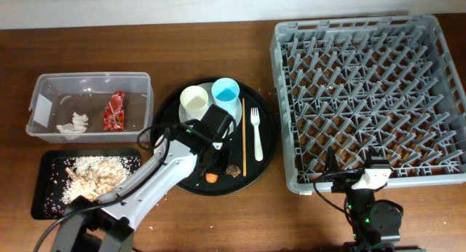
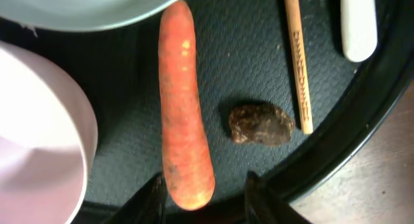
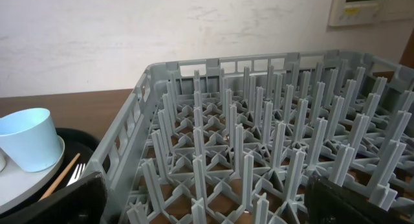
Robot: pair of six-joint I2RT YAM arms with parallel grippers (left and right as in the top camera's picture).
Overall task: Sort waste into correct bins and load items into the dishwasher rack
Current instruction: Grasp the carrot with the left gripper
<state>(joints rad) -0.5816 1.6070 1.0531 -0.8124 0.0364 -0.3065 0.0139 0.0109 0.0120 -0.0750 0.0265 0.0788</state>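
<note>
Closest in, the left gripper [image 2: 206, 201] hangs low over the round black tray [image 2: 252, 49] with its jaws partly apart. They straddle the blunt end of the carrot [image 2: 184, 107] but hold nothing, and there is clear space on one side. The step in hand looks like picking up the carrot as waste. The next move probably calls for settling a little lower and closing squarely across it. A grip this near the end could let it swing, and the small brown lump [image 2: 261, 123] just beside it should stay outside the jaws. The wooden stick [image 2: 297, 62] and the white fork [image 2: 359, 23] lie further over on the same tray, with the cream cup [image 1: 194, 100] and light blue cup [image 1: 226, 92] beyond them. To the left, the shallow black tray [image 1: 51, 197] already holds the rice scraps [image 1: 95, 175], so it seems the likely home for the carrot. The clear tub [image 1: 91, 81] behind it holds the tissue [image 1: 75, 122] and red wrapper [image 1: 115, 110]. The right gripper [image 3: 210, 198] waits wide open and empty at the near edge of the grey dishwasher rack [image 1: 368, 99], which carries no dishes. Everything rests on a dark brown wooden table [image 1: 218, 33], which is backed by a pale scuffed wall [image 3: 129, 30].
</note>
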